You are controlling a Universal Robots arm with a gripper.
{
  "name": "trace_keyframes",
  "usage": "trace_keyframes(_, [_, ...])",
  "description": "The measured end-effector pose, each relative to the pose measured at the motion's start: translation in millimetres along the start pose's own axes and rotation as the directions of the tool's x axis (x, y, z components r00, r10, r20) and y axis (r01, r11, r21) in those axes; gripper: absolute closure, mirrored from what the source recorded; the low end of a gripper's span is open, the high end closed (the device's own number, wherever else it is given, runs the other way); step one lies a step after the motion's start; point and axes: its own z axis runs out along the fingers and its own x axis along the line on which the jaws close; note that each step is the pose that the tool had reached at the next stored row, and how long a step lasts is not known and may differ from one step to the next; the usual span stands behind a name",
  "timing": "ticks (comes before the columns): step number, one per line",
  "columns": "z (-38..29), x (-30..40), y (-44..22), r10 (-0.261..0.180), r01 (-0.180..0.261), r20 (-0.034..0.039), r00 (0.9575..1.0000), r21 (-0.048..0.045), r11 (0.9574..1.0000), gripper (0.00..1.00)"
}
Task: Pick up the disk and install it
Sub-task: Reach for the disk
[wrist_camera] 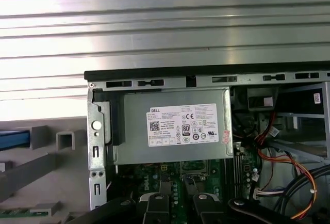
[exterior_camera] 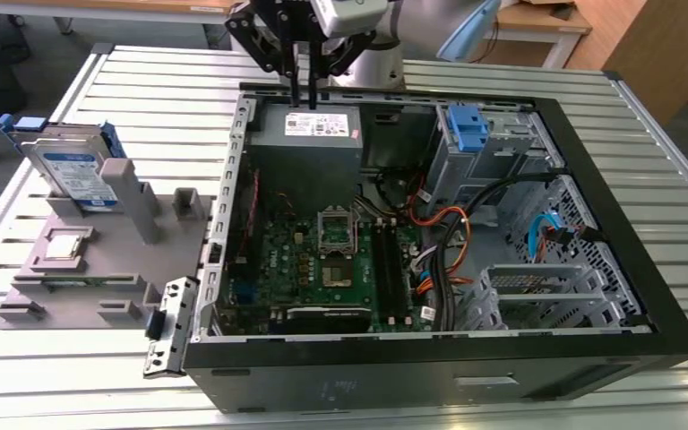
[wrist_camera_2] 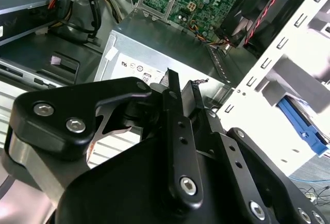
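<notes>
Gripper at upper centre, closed and empty, over grey box; disk well apart at left. Risk: hitting case wall if crossing low.

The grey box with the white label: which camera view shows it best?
The first wrist view: the grey box faces the camera, label whole. The exterior view shows it beneath the gripper; the second wrist view, partly behind the gripper.
</notes>
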Motion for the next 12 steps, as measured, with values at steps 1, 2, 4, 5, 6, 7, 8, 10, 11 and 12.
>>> trace_keyframes(1, [0.0, 0.8, -0.1, 0.0, 0.0, 0.0, 1.0, 0.0, 1.0, 0.76])
trace_keyframes(2, [-0.1, 1.6, -0.1, 0.0, 0.0, 0.0, 1.0, 0.0001, 1.0, 0.76])
trace_keyframes(4, [-0.1, 3.3, -0.2, 0.0, 0.0, 0.0, 1.0, 0.0001, 1.0, 0.76])
trace_keyframes(5, [-0.1, 4.2, -0.3, 0.0, 0.0, 0.0, 1.0, 0.0001, 1.0, 0.76])
trace_keyframes(6, [-0.2, 5.0, -0.3, 0.0, 0.0, -0.0001, 1.0, 0.0001, 1.0, 0.76])
trace_keyframes(7, [-0.2, 5.6, -0.4, 0.0, 0.0, 0.0, 1.0, 0.0001, 1.0, 0.76])
trace_keyframes(8, [-0.2, 6.1, -0.4, 0.0, 0.0, 0.0, 1.0, 0.0001, 1.0, 0.76])
trace_keyframes(10, [-0.2, 6.3, -0.4, 0.0, 0.0, -0.0001, 1.0, 0.0002, 1.0, 0.76])
trace_keyframes(11, [-0.2, 6.3, -0.5, 0.0, 0.0, -0.0001, 1.0, 0.0001, 1.0, 0.76])
trace_keyframes(12, [-0.2, 6.4, -0.5, 0.0, 0.0, 0.0, 1.0, 0.0001, 1.0, 0.76])
